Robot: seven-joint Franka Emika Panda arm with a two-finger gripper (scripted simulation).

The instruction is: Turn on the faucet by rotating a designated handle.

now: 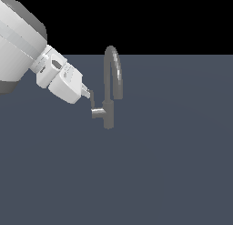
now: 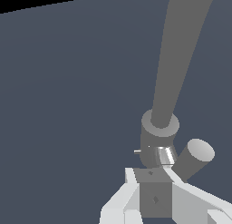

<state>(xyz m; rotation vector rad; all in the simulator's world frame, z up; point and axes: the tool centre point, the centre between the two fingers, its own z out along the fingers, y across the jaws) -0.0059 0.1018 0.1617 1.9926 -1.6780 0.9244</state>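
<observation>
At the middle of the grey counter (image 1: 173, 174) stands the faucet (image 1: 109, 105), its handle (image 1: 93, 100) sticking up from a stub at nine o'clock of the body. The white arm slants down from ten o'clock, and its claw (image 1: 88, 94) is at the handle's upper end, fingers (image 2: 181, 193) flanking it in the wrist view.

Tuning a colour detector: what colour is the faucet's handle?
The handle is matte dark grey, like the faucet; clearest in the exterior view.

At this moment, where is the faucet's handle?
In the exterior view, the handle sticks up from a short stub on the faucet's left side, right at the gripper's fingertips.
</observation>
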